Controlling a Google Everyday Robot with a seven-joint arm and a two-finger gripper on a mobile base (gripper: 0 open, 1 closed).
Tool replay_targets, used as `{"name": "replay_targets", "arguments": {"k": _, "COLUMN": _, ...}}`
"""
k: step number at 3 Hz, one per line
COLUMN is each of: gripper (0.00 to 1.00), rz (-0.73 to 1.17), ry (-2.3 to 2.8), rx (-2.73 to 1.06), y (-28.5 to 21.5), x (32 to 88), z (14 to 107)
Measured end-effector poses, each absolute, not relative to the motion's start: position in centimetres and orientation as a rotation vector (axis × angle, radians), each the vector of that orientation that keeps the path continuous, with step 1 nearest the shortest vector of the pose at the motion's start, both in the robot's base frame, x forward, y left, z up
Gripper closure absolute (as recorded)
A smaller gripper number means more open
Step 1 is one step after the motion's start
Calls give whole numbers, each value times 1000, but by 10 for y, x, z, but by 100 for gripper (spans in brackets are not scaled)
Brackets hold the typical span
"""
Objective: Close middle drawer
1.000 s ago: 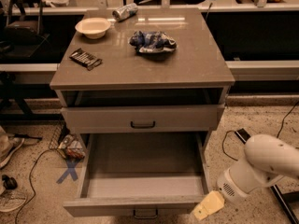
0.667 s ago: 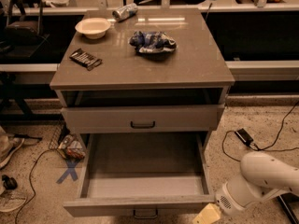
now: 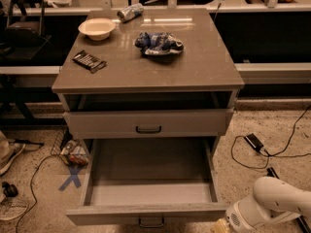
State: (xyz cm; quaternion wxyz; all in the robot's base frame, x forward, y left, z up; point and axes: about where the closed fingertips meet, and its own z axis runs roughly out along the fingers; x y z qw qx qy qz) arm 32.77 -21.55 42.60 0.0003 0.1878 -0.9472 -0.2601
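Observation:
The middle drawer (image 3: 146, 212) is pulled far out from the grey-beige cabinet (image 3: 146, 79) and is empty inside. Its flat front faces me at the bottom of the view, with a small dark pull (image 3: 150, 222) at its centre. Above it, the top drawer (image 3: 146, 123) stands slightly open. The lowest drawer is out of view. My gripper (image 3: 221, 226) is at the bottom edge, just right of the middle drawer's front right corner, mostly cut off by the frame. The white arm (image 3: 274, 203) behind it comes in from the lower right.
On the cabinet top are a white bowl (image 3: 97, 28), a can on its side (image 3: 130, 12), a blue bag (image 3: 158, 43) and a dark snack bar (image 3: 89, 60). Cables and a power adaptor (image 3: 253, 141) lie on the floor at right. A blue tape X (image 3: 73, 177) and clutter lie at left.
The arm has sunk lower and the gripper has dropped to the bottom edge of the view. The middle drawer stays pulled out.

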Motion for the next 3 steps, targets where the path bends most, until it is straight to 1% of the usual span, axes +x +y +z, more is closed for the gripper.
{"name": "replay_targets", "arguments": {"k": 1, "gripper": 96, "rz": -829, "ry": -3023, "rx": 545, "y": -217, "x": 354, "z": 397}}
{"name": "replay_targets", "arguments": {"k": 2, "gripper": 100, "rz": -853, "ry": -3054, "rx": 541, "y": -212, "x": 376, "z": 384}}
{"name": "replay_targets", "arguments": {"k": 3, "gripper": 100, "rz": -854, "ry": -3054, "rx": 541, "y": -212, "x": 376, "z": 384}}
